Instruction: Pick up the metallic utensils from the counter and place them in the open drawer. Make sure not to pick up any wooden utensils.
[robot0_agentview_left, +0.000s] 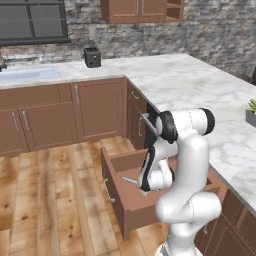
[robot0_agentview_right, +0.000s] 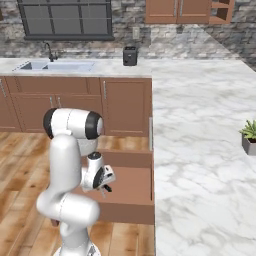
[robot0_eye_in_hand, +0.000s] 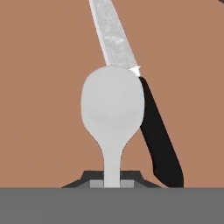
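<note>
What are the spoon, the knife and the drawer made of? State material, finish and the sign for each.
Spoon, held in the shut fingers: apparently metal, matte pale grey, uniform all over with no grain.
Knife: blade looks like steel, silvery and mottled; handle smooth black, plastic or similar, hard to tell which.
Drawer: seems wood, reddish-brown and flat, matching the cabinets.

base views: behind arm, share drawer (robot0_agentview_left: 131, 200) | hand: close, above drawer floor

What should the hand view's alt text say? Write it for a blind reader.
A grey metal spoon is held by its handle in the shut gripper, bowl pointing away, over the brown floor of the open drawer. Behind it, a knife with a silver blade and black handle lies in the drawer.
</note>
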